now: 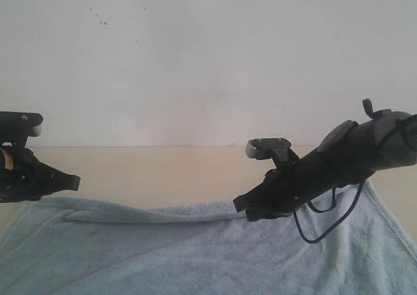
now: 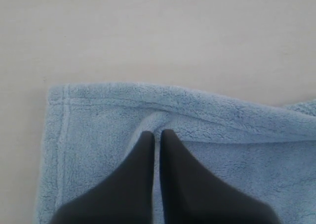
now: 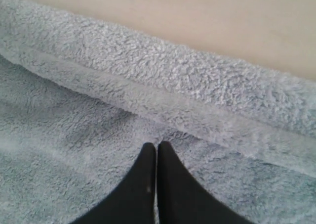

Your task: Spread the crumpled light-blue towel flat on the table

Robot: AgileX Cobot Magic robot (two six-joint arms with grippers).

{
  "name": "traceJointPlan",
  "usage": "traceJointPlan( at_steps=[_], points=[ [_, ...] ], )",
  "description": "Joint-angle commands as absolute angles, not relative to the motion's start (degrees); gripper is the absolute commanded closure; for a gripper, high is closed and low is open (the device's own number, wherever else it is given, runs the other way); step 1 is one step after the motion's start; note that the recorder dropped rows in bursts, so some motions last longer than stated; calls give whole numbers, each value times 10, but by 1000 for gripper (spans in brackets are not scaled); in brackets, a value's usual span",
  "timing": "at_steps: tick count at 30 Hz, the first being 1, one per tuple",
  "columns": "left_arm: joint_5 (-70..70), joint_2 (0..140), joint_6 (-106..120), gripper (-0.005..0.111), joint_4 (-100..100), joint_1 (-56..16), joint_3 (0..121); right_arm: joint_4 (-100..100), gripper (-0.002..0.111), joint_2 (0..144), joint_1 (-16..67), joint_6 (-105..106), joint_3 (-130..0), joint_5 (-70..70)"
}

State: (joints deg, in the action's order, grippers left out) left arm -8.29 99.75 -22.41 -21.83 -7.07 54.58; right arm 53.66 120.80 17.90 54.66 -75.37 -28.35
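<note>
Exterior view — beige table (image 1: 163,171) beneath the towel (image 1: 195,256), white speckled wall (image 1: 195,60) behind.

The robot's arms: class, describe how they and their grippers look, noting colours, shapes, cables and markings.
Both arms are black. The right arm is bulky, with a grey rounded joint housing, a thin black cable looping beneath and a small camera block on top. The left arm bears a tan band. The left gripper and right gripper have black wedge fingers tapering to narrow tips.
</note>
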Motion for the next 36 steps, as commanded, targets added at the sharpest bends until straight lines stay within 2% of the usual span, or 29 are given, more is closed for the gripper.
traceJointPlan(
  at_steps=[1, 36],
  points=[
    [-73, 991, -223, 103, -212, -74, 544, 536, 108, 1207, 179, 542, -755, -263],
    [-68, 991, -223, 103, -214, -74, 544, 536, 108, 1252, 178, 519, -783, -238]
  ],
)
